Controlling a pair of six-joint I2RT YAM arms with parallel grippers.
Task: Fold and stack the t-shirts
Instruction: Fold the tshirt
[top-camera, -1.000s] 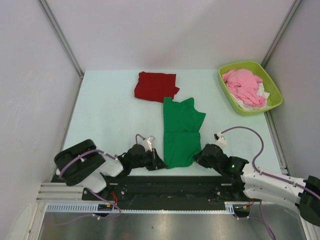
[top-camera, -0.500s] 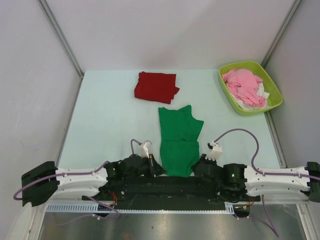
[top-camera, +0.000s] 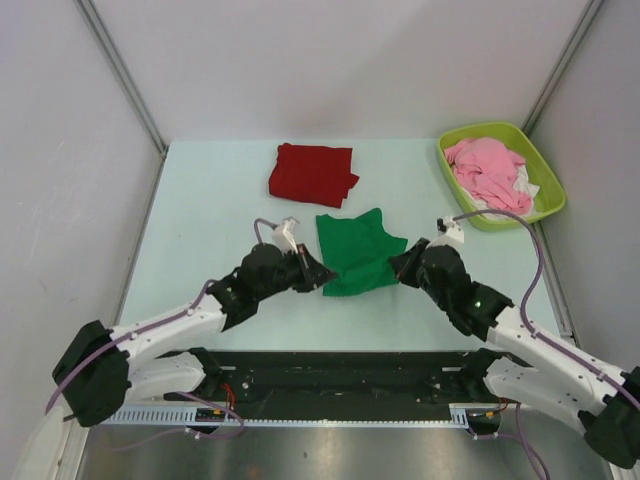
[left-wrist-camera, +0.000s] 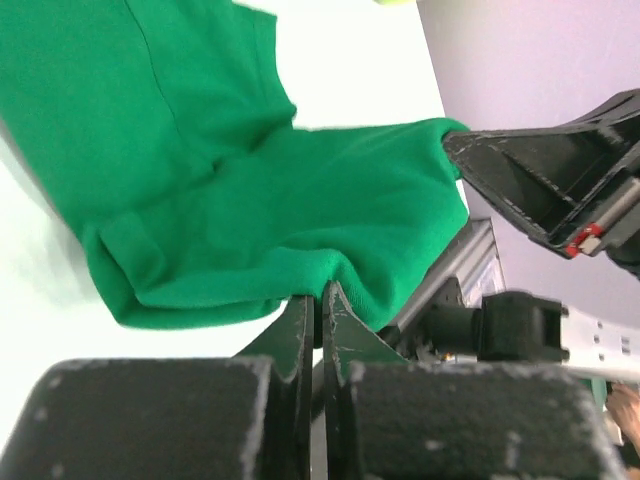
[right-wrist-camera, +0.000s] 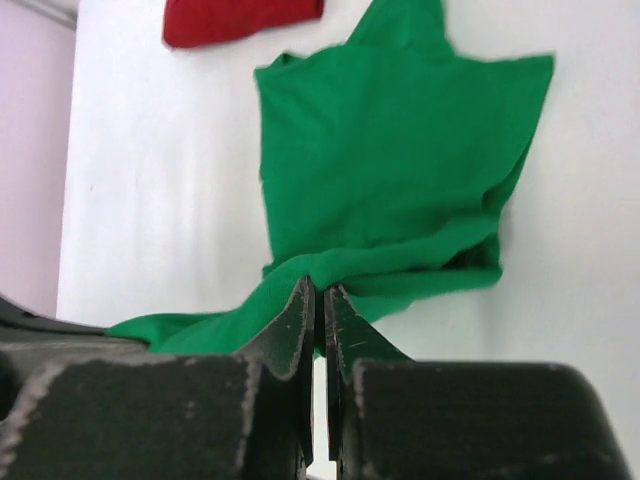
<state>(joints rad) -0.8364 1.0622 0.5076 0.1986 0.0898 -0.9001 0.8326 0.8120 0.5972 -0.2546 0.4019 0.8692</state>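
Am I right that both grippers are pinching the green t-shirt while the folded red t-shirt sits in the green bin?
Not quite: the top external view shows the red t-shirt lying on the table, outside the bin. The left gripper and right gripper do pinch the green t-shirt.

Pale mint counter (top-camera: 200, 220), enclosed by plain grey-white walls (top-camera: 340, 60) on three sides. Metal posts (top-camera: 121, 75) at both far corners. Even, diffuse light.
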